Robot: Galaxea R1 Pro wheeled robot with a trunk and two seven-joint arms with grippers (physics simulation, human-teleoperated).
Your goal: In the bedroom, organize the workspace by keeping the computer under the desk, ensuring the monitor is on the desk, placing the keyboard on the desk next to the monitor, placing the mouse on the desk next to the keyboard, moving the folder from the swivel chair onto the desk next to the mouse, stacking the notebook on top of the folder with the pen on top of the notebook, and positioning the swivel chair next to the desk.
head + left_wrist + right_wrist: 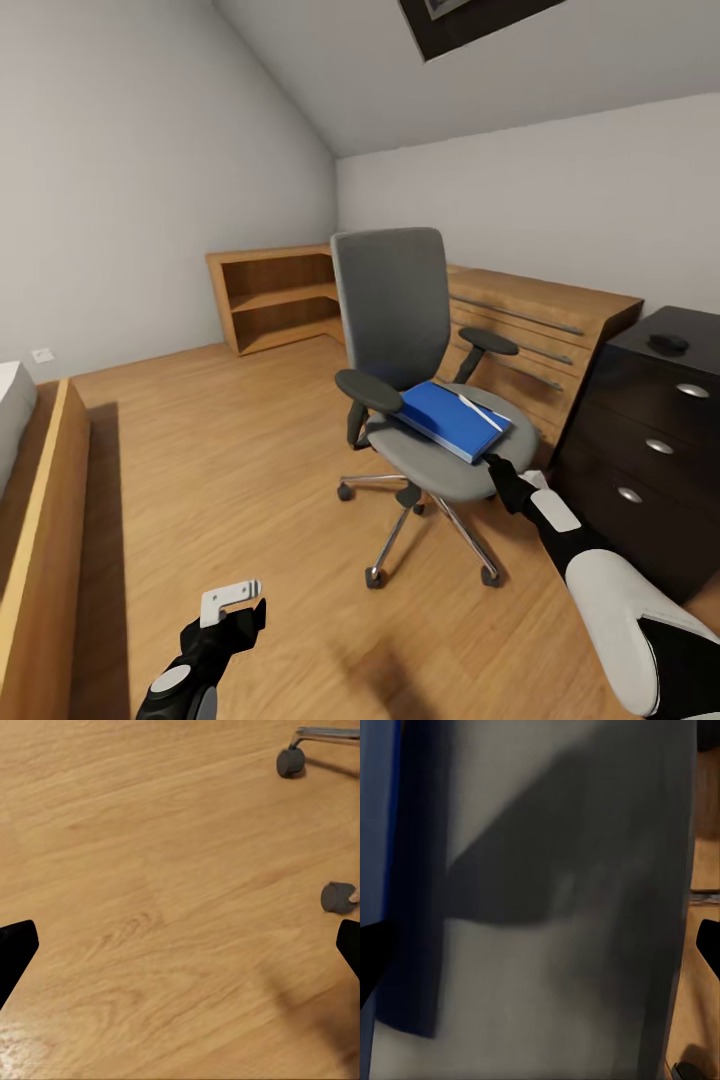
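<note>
The grey swivel chair (pixel 393 300) stands mid-room on the wood floor. The blue folder (pixel 445 420) lies flat on its seat, with the whitish pen (pixel 480 411) on top of it. My right gripper (pixel 497 468) is at the seat's front edge by the folder's near corner. In the right wrist view it (pixel 540 952) is open over the grey seat (pixel 570 907), the folder's edge (pixel 379 832) to one side. My left gripper (pixel 238 603) hangs low and open over bare floor. A small dark mouse (pixel 668 343) rests on a black drawer cabinet. The desk, monitor, keyboard, computer and notebook are out of view.
The black drawer cabinet (pixel 640 450) stands right of the chair, close to my right arm. Low light-wood cabinets (pixel 540 320) and an open shelf unit (pixel 275 295) line the far walls. A wooden bed frame (pixel 45 520) runs along the left. Chair castors (pixel 290 761) show near my left gripper (pixel 180 952).
</note>
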